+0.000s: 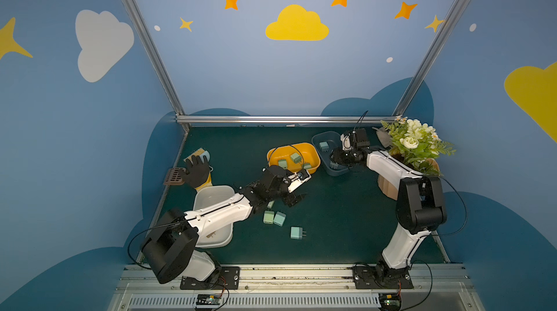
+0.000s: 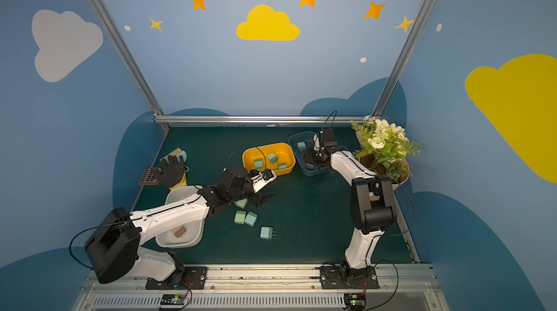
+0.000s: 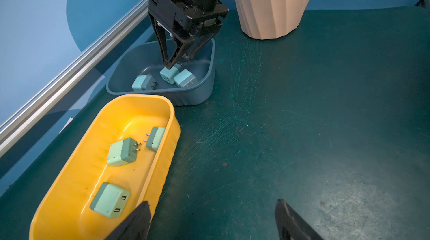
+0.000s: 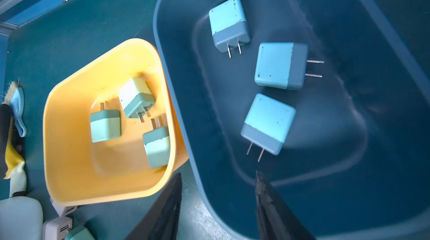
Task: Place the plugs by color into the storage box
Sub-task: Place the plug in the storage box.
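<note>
**Tools empty**

My left tool (image 3: pixel 211 202) stood spread, empty, beside the yellow bin (image 3: pixel 162 162) of three green plugs (image 3: pixel 122 151). My right tool (image 4: pixel 218 173), spread too, hung over three blue plugs (image 4: pixel 278 65) in the blue bin (image 4: pixel 186 83). At the yellow bin's six o'clock lay loose plugs (image 1: pixel 268 217).

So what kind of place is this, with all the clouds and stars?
Probably a robot practice booth. Its blue walls with a painted yellow cloud sit in silver metal frame bars, and two white-and-black robot arms are bolted at a dark green table mat with a yellow plastic tub.
</note>
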Available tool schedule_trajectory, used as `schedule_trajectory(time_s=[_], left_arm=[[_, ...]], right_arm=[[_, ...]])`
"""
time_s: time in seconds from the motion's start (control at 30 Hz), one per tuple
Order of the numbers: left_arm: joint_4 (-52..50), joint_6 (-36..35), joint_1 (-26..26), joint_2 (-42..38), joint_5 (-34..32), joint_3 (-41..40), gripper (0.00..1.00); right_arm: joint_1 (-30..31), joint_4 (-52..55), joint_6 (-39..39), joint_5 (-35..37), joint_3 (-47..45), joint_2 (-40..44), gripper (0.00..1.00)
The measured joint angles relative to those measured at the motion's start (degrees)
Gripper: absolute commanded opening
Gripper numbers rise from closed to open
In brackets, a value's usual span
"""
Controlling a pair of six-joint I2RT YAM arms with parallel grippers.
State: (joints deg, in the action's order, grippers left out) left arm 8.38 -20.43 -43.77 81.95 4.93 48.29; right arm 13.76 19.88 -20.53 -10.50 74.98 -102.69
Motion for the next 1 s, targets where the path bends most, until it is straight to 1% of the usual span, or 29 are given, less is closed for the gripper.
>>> schedule_trajectory(time_s=[0.23, 0.33, 0.43, 0.5, 0.6, 0.7, 0.8, 0.9, 1.0], left_arm=[[-1.6, -2.8, 0.0, -1.4, -0.2, -0.3, 0.86], [-3.6, -3.9, 0.0, -1.7, -0.3, -0.3, 0.86], [-7.4, -4.5, 0.0, -3.7, -0.4, -0.3, 0.86], [-9.8, -4.9, 0.0, -6.8, -0.3, -1.1, 0.86], [-13.7, -5.2, 0.0, -14.5, 0.2, -4.1, 0.86], [-16.9, -6.5, 0.0, -22.3, 0.9, -7.9, 0.88], [-18.5, -7.8, 0.0, -28.2, 0.1, -12.9, 0.89], [-21.0, -9.6, -0.2, -29.9, -1.8, -16.3, 0.89], [-23.9, -11.7, -1.0, -29.3, -3.1, -16.7, 0.89]], right_arm=[[2.0, -0.4, 0.7, 0.2, -3.5, 7.7, 0.51], [4.2, -1.4, 1.5, 0.2, -6.1, 11.3, 0.5], [7.2, -2.1, 2.1, -0.1, -9.6, 15.1, 0.5], [9.5, -2.4, 2.5, -0.2, -12.2, 17.8, 0.5], [13.7, -3.0, 3.3, -1.2, -17.6, 23.4, 0.49], [17.9, -4.7, 4.8, -2.9, -24.0, 29.0, 0.5], [21.4, -5.9, 6.2, -4.2, -29.3, 31.6, 0.5], [24.3, -5.9, 7.5, -4.1, -32.3, 32.2, 0.49], [27.5, -5.9, 9.9, -4.5, -33.6, 32.9, 0.49]])
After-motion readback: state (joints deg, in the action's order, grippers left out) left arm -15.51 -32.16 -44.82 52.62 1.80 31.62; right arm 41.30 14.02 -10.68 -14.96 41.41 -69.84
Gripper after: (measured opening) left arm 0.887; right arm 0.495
